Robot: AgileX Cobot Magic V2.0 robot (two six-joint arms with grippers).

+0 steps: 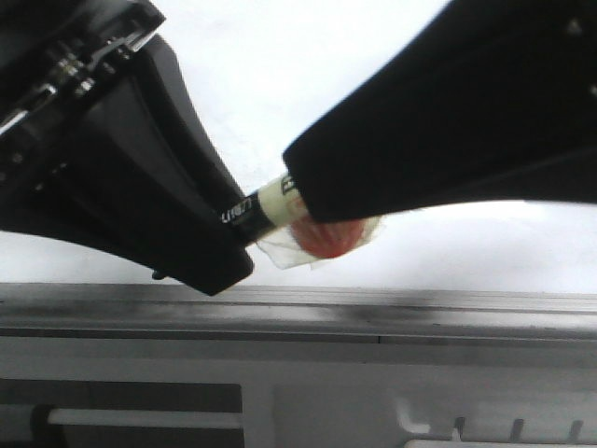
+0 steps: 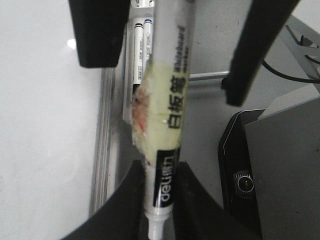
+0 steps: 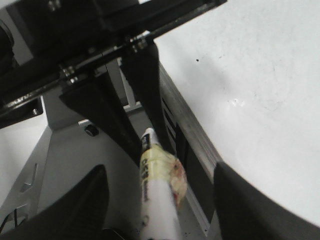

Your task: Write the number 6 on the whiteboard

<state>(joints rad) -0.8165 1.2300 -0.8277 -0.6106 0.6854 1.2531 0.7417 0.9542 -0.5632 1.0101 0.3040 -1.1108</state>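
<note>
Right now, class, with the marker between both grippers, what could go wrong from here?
1. Only the left gripper clamps the marker. The right gripper stands wide open around it, so if the left lets go early, the marker would likely drop by the grey rail, off the whiteboard.
2. The lumpy tape on the barrel might make a closing grip slip.

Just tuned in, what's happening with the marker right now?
The left pincer is clamped on the whiteboard marker near its black tip end. The right pincer straddles the taped part of the barrel with its fingers wide open, not gripping. It looks like a handover between the arms, just off the whiteboard, above its grey rail. No 6 shows on the board in these views, so the writing appears not yet started.
</note>
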